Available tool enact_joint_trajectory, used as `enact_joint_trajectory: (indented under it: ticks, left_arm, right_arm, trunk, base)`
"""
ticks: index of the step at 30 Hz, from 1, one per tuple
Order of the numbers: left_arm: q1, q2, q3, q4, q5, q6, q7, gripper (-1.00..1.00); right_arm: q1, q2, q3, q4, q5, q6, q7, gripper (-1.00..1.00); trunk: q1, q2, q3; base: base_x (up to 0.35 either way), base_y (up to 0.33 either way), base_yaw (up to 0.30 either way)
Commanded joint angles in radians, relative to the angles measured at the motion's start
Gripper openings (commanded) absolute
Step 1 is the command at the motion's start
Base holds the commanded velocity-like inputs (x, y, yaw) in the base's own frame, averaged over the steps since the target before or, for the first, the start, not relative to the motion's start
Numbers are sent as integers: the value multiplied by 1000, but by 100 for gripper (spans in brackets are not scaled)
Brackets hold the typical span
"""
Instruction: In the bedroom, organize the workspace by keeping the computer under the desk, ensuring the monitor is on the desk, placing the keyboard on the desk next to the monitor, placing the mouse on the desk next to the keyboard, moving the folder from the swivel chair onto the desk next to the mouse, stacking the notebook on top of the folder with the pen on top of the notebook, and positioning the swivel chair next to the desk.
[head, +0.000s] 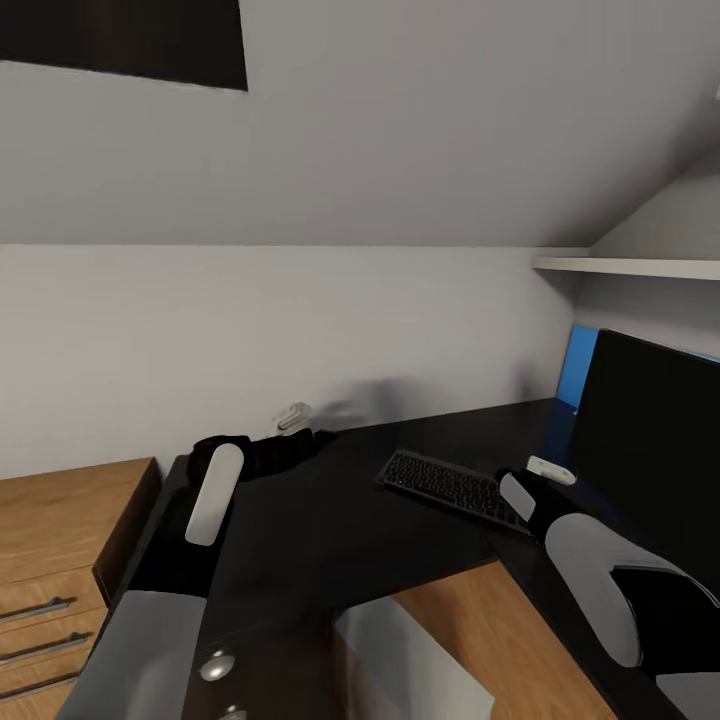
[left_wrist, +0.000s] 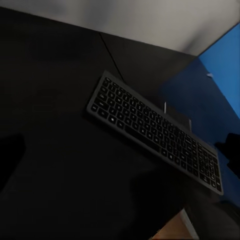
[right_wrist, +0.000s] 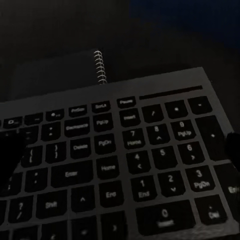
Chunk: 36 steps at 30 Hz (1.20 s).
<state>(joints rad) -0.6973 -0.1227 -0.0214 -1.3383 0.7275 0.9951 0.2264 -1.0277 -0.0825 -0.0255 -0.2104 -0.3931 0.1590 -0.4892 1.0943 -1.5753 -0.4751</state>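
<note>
2 arms reach over the desk (head: 330, 520). The keyboard (head: 450, 487) lies flat on it, just in front of the monitor (head: 650, 450), its long side running along the screen. The right gripper (head: 527, 492) hangs over the keyboard's number-key end, much nearer than the left gripper (head: 295, 418). I cannot tell how wide either one's fingers are.

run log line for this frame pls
keyboard flat on desk | monitor on desk beside it | right gripper over keyboard's numpad end | left gripper near wall | grasp: unclear
</note>
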Motion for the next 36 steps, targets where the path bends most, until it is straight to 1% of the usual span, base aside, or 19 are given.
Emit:
enact_joint_trajectory:
  ticks: [1,2,4,9,17,18,20,21,25,30,36]
  left_arm:
    - [-1,0,0,-1,10,2,10,100]
    - [-1,0,0,-1,10,3,10,100]
    - [-1,0,0,-1,10,3,10,100]
    - [-1,0,0,-1,11,3,10,100]
    - [-1,0,-2,-1,12,4,10,100]
    - [-1,0,-2,-1,11,3,10,100]
    - [-1,0,-2,-1,11,3,10,100]
    - [-1,-1,-2,-1,11,2,10,100]
    - [-1,-1,-2,-1,10,2,10,100]
    - [-1,-2,-3,-1,9,1,11,100]
    - [-1,-2,-4,-1,9,0,10,100]
  right_arm:
    - [-1,1,-2,-2,3,8,-4,100]
    - [0,2,-2,-3,3,8,-3,100]
    - [0,14,-1,-2,3,7,16,100]
    - [0,29,-2,0,8,4,26,100]
    - [0,38,-1,2,5,4,27,100]
    - [0,45,-1,3,6,-3,27,100]
    - [0,49,-1,3,6,-10,27,100]
    - [0,56,-1,4,8,-21,27,100]
    - [2,64,-1,5,10,-41,27,100]
    - [7,81,-1,5,12,-58,26,100]
    - [8,85,-1,5,13,-81,26,100]
  trunk:
    - [0,-1,-1]
    - [0,-1,-1]
    - [0,-1,-1]
    - [0,-1,-1]
    - [0,-1,-1]
    - [0,-1,-1]
    - [0,-1,-1]
    - [0,-1,-1]
    - [0,-1,-1]
    - [0,-1,-1]
    - [0,-1,-1]
  base:
    - [-188,166,0]
    - [-202,178,0]
    - [-209,184,0]
    - [-176,156,0]
    - [-49,47,0]
    - [-3,3,-90]
    - [-2,2,-114]
    - [-1,1,-162]
    - [-1,0,-173]
    - [0,0,-61]
    - [0,0,-8]
